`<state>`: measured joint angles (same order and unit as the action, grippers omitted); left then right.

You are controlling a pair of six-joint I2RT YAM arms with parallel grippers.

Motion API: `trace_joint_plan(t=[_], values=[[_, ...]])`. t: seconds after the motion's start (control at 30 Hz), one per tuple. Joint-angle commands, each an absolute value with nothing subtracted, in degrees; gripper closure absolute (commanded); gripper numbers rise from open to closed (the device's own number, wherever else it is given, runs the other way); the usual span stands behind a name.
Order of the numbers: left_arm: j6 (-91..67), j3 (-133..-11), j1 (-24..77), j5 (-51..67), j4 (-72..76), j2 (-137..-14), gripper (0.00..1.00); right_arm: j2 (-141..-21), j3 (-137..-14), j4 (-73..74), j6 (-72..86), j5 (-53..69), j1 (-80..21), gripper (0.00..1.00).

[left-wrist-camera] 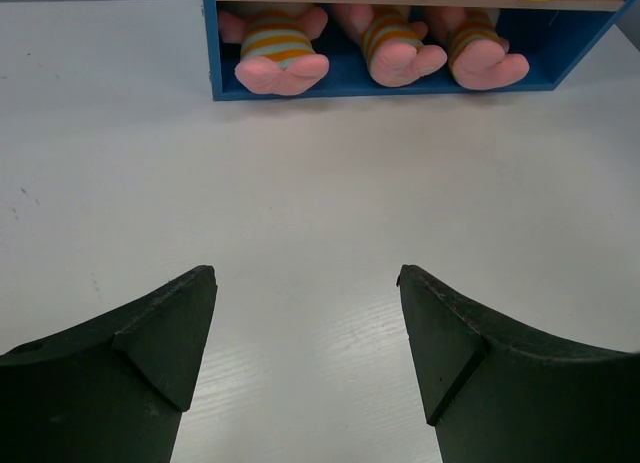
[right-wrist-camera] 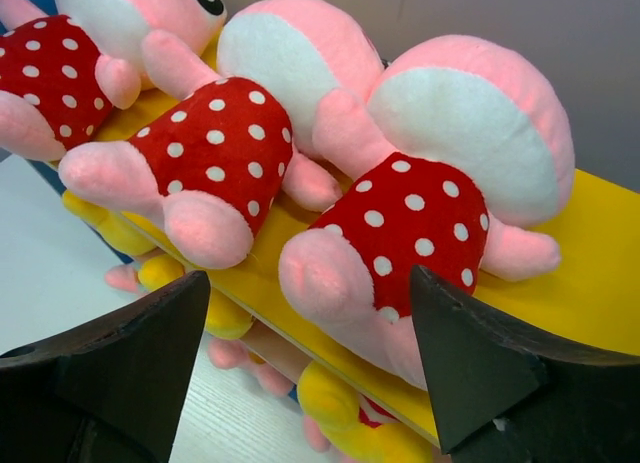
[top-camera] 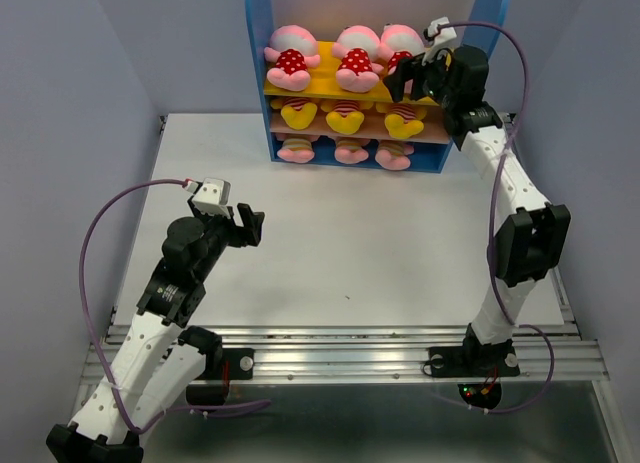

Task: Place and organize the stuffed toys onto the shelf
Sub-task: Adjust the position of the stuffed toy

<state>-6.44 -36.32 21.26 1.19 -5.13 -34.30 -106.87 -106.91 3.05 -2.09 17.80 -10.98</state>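
Observation:
The shelf (top-camera: 256, 43) stands at the back of the table with stuffed toys on all three tiers. Three pink pigs in red dotted outfits (top-camera: 357, 58) lie on the yellow board (right-wrist-camera: 590, 273). Three yellow bears (top-camera: 345, 116) fill the middle tier, and three striped-shirt pigs (left-wrist-camera: 395, 48) the blue base. My right gripper (right-wrist-camera: 310, 275) is open at the top tier's right end, its jaws either side of the rightmost dotted pig's (right-wrist-camera: 420, 213) legs. That pig rests on the board. My left gripper (left-wrist-camera: 307, 271) hangs open over bare table, facing the shelf from a distance.
Grey walls close in the white table (top-camera: 330, 243) on both sides. A metal rail (top-camera: 350, 348) with the arm bases runs along the near edge. Purple cables (top-camera: 95, 253) loop off both wrists.

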Motion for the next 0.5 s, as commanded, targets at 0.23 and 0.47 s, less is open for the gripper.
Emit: trace_joint_plan(t=[0.23,0.47], values=[[-6.24,-36.12,21.09,0.62,-3.25,-33.31,0.15,-99.76,-108.89,0.62,-1.06,19.25,-11.16,0.04],[-6.33,-36.04,21.18,0.61,-3.25,-32.78,0.15,-94.67,-107.85,3.07,-2.02,17.85,-11.16,0.00]])
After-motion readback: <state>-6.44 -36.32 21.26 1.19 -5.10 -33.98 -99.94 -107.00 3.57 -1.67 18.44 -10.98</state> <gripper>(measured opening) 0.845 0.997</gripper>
